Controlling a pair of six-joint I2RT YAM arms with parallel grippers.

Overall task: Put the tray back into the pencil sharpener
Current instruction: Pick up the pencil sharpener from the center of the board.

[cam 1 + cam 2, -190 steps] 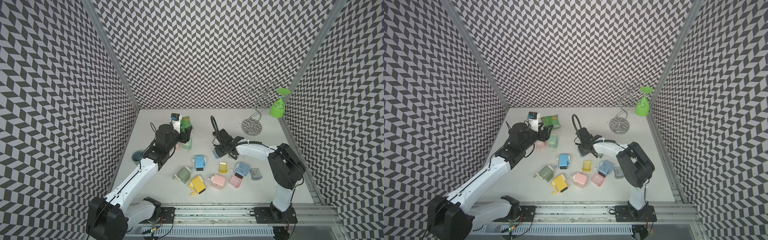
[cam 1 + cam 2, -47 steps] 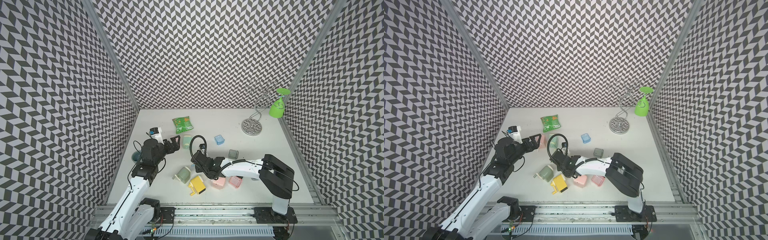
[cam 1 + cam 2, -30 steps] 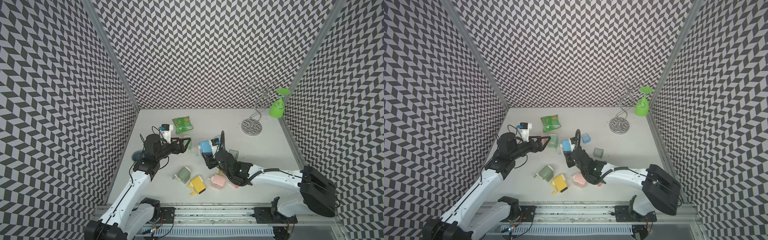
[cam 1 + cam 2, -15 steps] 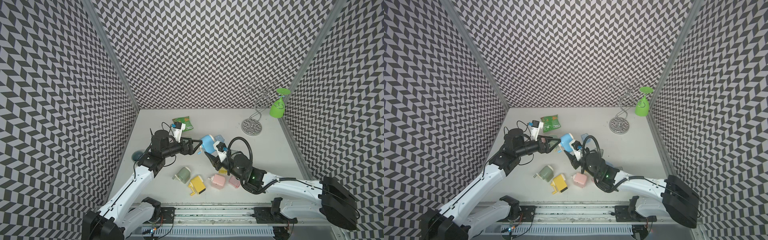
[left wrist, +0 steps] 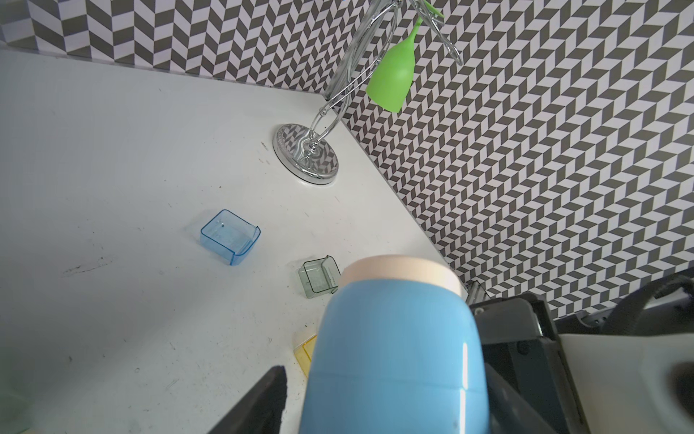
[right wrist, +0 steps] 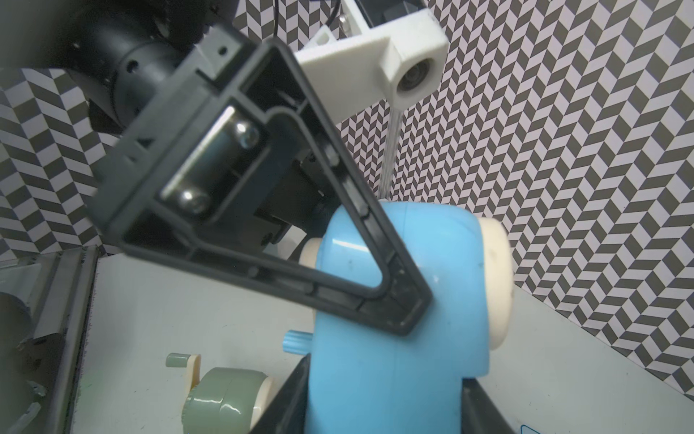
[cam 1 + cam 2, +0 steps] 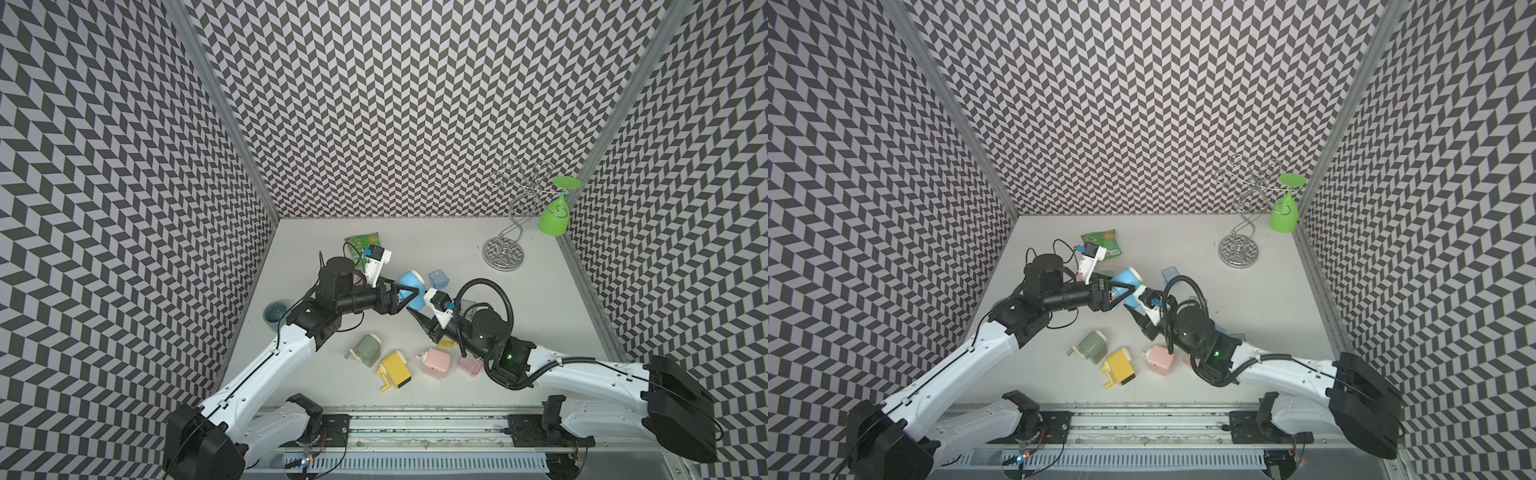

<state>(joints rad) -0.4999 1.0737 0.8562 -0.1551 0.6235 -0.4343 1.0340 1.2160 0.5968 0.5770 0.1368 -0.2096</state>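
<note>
Your sharpener [image 7: 411, 282], the blue one, is up off the table [image 7: 457, 237], caught between both arms near the middle of the workspace. Its tray [image 7: 439, 278], the clear blue one, lies on the table just behind it, open side up, touched by neither arm.

The right gripper [image 6: 383, 398] is clamped on the sharpener's lower body. The left gripper [image 5: 386, 390] straddles the upper body. One finger [image 5: 503, 379] lies against it, but a sliver of table shows beside the other, so I cannot tell whether you have a grip there.

I read this as a handover or regrasp: you are getting the sharpener into one firm hold, so the tray slot faces a free arm. Nothing is inserted yet.

Next, settle which arm keeps the sharpener and let go with the other only once that hold is sure. Then send the free arm for the tray, not the grey tray [image 5: 319, 276] nearby. The slot is not visible, so find it before lining up.
</note>
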